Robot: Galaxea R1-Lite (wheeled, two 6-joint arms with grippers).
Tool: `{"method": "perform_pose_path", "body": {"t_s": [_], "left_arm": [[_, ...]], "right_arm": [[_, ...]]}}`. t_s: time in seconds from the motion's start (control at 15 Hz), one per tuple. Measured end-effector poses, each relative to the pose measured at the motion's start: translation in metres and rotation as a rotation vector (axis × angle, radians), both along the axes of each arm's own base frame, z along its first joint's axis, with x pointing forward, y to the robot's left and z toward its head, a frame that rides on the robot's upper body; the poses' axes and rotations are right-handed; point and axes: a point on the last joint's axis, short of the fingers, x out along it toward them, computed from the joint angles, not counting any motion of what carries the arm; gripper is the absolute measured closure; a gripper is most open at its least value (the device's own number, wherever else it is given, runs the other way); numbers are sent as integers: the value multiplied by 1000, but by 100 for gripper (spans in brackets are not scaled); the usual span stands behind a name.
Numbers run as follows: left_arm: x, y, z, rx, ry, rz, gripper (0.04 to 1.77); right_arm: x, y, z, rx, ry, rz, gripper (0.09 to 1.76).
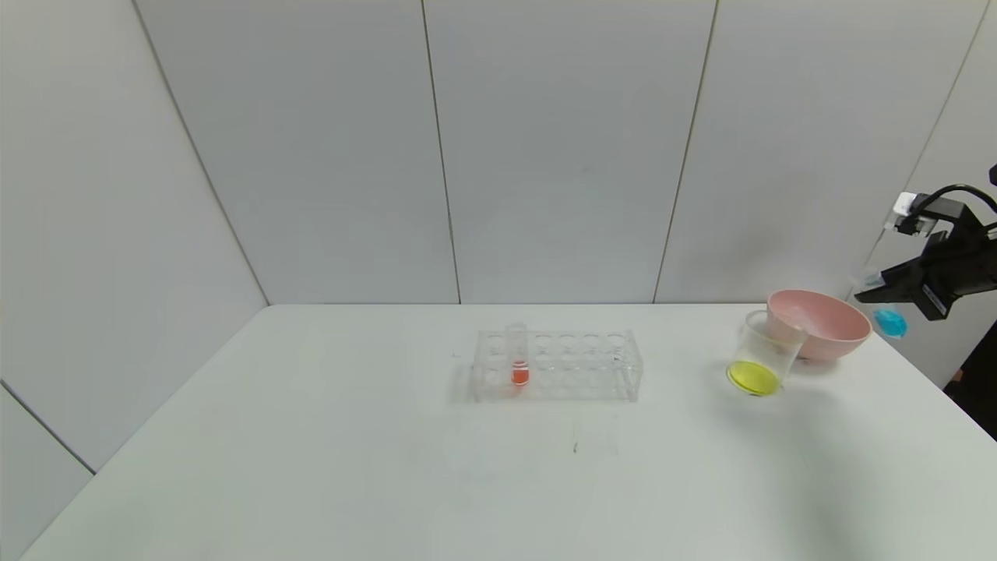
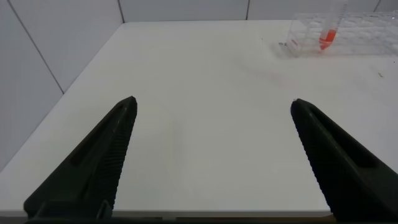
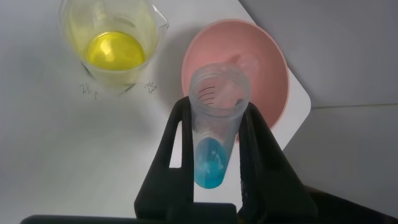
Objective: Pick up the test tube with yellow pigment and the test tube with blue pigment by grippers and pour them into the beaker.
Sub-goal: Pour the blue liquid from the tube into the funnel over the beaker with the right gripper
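My right gripper (image 1: 872,294) hangs in the air at the far right, beyond the pink bowl, shut on the test tube with blue pigment (image 1: 889,320). In the right wrist view the gripper (image 3: 214,102) clamps that tube (image 3: 211,155), with blue liquid at its round bottom. The beaker (image 1: 763,354) stands on the table left of the bowl and holds yellow liquid; it also shows in the right wrist view (image 3: 112,46). The test tube with yellow pigment is out of view. My left gripper (image 2: 212,102) is open and empty over bare table.
A clear tube rack (image 1: 557,365) stands mid-table with a red-orange tube (image 1: 519,366) in it. The pink bowl (image 1: 818,323) sits close behind the beaker near the table's right edge. Grey wall panels close off the back.
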Motion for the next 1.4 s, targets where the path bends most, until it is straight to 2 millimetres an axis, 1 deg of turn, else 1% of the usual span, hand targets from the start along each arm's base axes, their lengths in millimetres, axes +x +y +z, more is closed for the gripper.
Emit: {"method": "perform_pose_path", "body": {"t_s": [0.13,0.27,0.4,0.67,1.13,1.4], "left_arm": [[0,0,0,0,0,0,5],[0,0,0,0,0,0,5],[0,0,0,0,0,0,5],[0,0,0,0,0,0,5],[0,0,0,0,0,0,5],[0,0,0,0,0,0,5]], "right_arm": [[10,7,4,-5,-2,22,137],[17,17,3,-33,5,30,137],[22,27,1,-93,30,1,137],[25,44,0,-178,69,-30,137],[29,85,0,-333,113,-46,137],[29,99,-1,-417,133,-66,137]]}}
